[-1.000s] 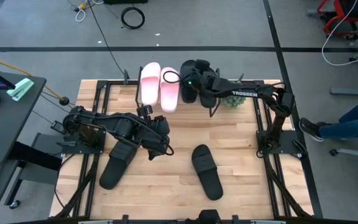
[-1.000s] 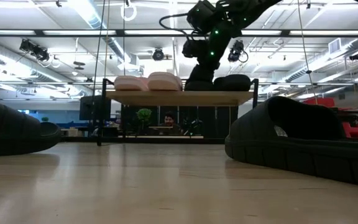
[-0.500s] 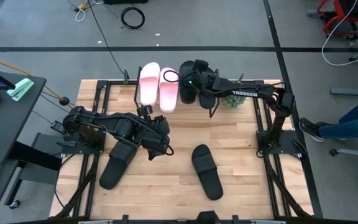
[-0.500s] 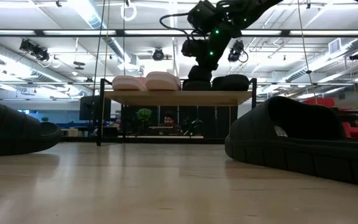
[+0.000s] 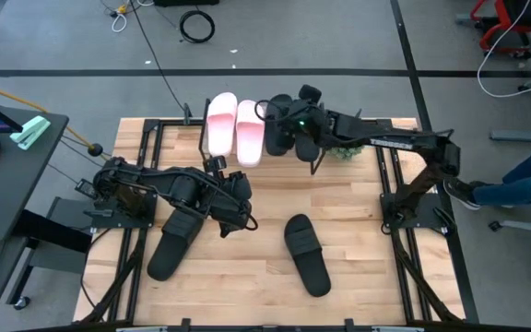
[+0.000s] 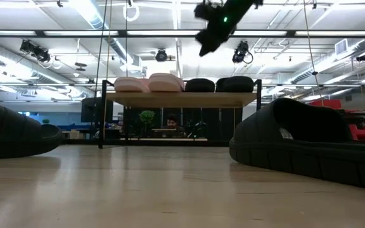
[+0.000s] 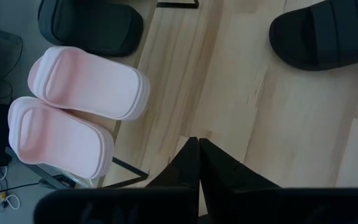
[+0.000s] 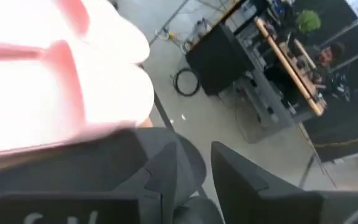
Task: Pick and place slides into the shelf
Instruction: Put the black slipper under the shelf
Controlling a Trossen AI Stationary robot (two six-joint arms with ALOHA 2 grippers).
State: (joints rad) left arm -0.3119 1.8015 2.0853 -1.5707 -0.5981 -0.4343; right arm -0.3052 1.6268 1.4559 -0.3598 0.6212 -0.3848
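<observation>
Overhead, right tool [image 5: 276,107] fingers apart above shelf [image 6: 182,99]; left tool [image 7: 199,163] together; no writing legible.

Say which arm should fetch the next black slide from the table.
Left, probably. The left gripper, fingers shut, sits between both black slides on the table. The right gripper, open, hangs above the shelf.

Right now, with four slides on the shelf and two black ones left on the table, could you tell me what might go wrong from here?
1. The right claw hangs just above the black slides on the shelf; pulling away low could drag one off.
2. All four slides sit tightly side by side, so the remaining two have no obvious free spot.
3. The left claw is shut beside a black slide on the table; it must open first.
</observation>
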